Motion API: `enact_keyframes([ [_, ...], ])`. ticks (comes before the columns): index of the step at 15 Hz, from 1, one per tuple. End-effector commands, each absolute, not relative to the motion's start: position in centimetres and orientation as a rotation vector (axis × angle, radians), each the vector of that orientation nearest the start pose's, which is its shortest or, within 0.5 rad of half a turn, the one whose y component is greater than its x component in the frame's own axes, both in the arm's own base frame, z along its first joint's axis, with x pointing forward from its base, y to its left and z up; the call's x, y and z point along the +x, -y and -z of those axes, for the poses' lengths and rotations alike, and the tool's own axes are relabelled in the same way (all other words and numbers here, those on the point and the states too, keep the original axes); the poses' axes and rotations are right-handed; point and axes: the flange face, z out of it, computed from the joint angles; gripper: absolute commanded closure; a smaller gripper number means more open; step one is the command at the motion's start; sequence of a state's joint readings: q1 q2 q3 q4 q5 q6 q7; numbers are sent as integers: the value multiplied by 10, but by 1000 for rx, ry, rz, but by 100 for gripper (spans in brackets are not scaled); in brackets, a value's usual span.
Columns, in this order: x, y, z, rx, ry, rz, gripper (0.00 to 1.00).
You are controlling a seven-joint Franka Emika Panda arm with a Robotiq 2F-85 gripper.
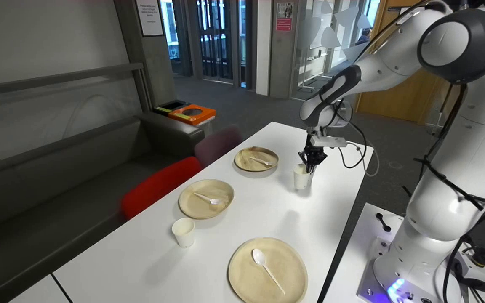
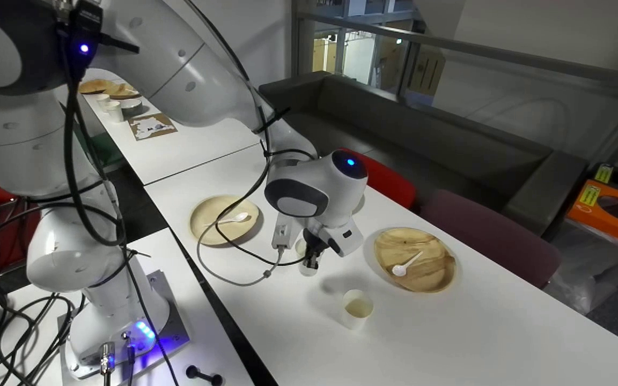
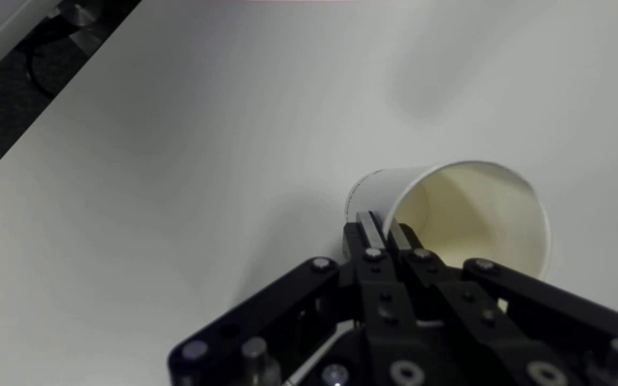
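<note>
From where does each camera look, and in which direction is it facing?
In an exterior view: raised, looking down along the table toward glass doors; the arm stands at right.
In an exterior view: also raised, facing across the table to the sofa; arm and base at left.
Wrist view: mounted on the arm, looking down at the white cup; the gripper shows, closed on that cup.
Both exterior views share table, sofa and plates.
</note>
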State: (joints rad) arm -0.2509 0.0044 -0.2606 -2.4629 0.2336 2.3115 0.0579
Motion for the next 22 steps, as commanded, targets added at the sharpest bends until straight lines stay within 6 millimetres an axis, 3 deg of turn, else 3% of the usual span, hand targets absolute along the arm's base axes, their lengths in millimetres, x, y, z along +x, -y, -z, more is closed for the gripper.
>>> enact_keyframes([
  [1, 377, 237, -328, -2590, -1196, -73, 99],
  [5, 366, 261, -363, -2516, -1420, 48, 99],
  [9, 360, 275, -375, -2439, -1575, 81, 99],
  [15, 373, 300, -354, -2356, -1742, 34, 99],
  [22, 416, 337, -313, -2242, -1945, -43, 99],
])
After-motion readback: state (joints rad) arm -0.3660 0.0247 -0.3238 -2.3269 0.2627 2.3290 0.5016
